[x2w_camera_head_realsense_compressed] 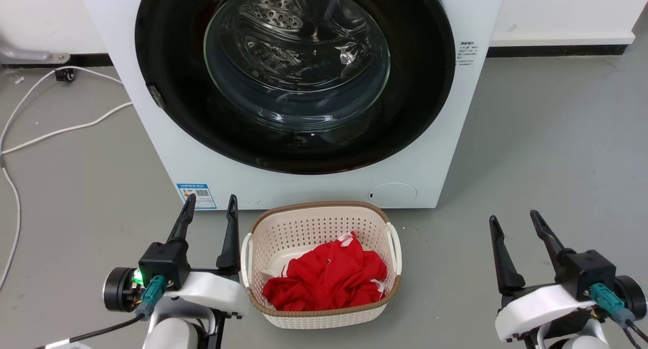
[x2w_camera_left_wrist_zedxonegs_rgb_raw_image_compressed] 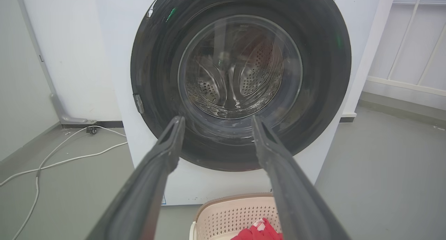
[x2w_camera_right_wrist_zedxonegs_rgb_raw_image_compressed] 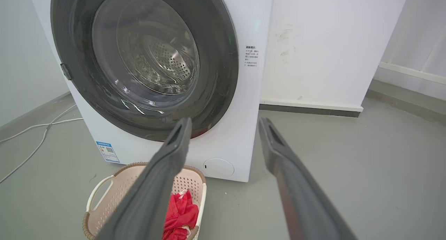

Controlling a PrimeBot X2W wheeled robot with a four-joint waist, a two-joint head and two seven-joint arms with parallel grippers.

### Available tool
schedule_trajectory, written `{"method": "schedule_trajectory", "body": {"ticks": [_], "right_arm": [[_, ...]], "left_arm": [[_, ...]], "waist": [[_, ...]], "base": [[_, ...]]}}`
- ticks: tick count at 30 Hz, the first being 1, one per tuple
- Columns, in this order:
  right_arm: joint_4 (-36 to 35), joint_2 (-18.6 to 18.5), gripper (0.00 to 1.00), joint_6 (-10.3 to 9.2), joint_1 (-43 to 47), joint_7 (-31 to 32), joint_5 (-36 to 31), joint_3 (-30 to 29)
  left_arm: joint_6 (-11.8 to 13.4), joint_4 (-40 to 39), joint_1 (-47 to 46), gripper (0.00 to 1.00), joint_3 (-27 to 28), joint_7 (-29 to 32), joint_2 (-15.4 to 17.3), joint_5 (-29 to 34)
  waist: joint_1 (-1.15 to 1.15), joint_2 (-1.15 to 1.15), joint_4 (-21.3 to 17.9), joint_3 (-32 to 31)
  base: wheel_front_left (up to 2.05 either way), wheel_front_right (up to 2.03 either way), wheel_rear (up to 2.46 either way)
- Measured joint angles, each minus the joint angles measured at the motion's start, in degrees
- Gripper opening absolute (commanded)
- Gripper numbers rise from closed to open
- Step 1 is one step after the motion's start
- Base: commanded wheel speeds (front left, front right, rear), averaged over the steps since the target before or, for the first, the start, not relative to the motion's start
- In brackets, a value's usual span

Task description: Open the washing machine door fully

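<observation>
Left end effector (x2w_camera_head_realsense_compressed: 212, 198) and right end effector (x2w_camera_head_realsense_compressed: 513, 216) are held spread wide, nothing gripped, on either side of the basket (x2w_camera_head_realsense_compressed: 324, 210). Door (x2w_camera_head_realsense_compressed: 296, 70) is seen shut flush against the washing machine (x2w_camera_head_realsense_compressed: 152, 151), behind the basket, apart from both.

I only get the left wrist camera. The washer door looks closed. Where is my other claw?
Observer: The right claw sits low, right of the laundry basket, open and holding nothing.
Operator: What's under the washing machine door?
Observer: A round flap low on the washing machine, right of its middle.
Operator: Is the basket full?
Observer: No. A heap of red cloth lies in it, its back wall bare.
</observation>
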Motion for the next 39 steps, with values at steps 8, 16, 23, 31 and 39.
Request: {"method": "schedule_trajectory", "body": {"ticks": [8, 16, 23, 31, 39], "right_arm": [[-0.3, 0.0, 1.0, 0.01, 0.2, -0.3, -2.7, 0.2], [-0.4, 0.0, 1.0, 0.01, 0.4, -0.3, -2.6, 0.1], [-0.2, 0.0, 1.0, 0.01, 0.4, -0.3, -2.0, 0.0], [-0.2, 0.0, 0.0, 0.01, 0.3, -2.0, -0.3, 0.1], [-0.6, 0.0, 0.0, 0.01, 0.1, -3.3, 2.1, 0.0]], "left_arm": [[0.2, 0.5, -0.3, 1.0, 0.0, -0.6, 0.0, 2.0], [0.1, 1.0, -0.3, 1.0, -0.1, -0.7, -0.1, 1.7], [0.2, 1.3, -0.3, 1.0, 0.0, -0.7, -0.2, 1.4], [0.3, 1.3, -0.3, 1.0, 0.3, -0.7, -0.2, 1.4], [0.3, 1.0, -0.3, 1.0, 0.2, -0.7, -0.2, 1.4]], "waist": [[0.0, 0.0, 0.0, -0.1], [0.0, 0.0, 0.0, -0.1], [0.0, 0.0, -0.1, -0.1], [0.0, 0.0, -0.2, 0.0], [0.0, 0.0, -0.1, 0.1]], "base": [[0.0, 0.0, 0.0], [0.0, 0.0, 0.0], [0.0, 0.0, 0.0], [0.0, 0.0, 0.0], [0.0, 0.0, 0.0]]}}
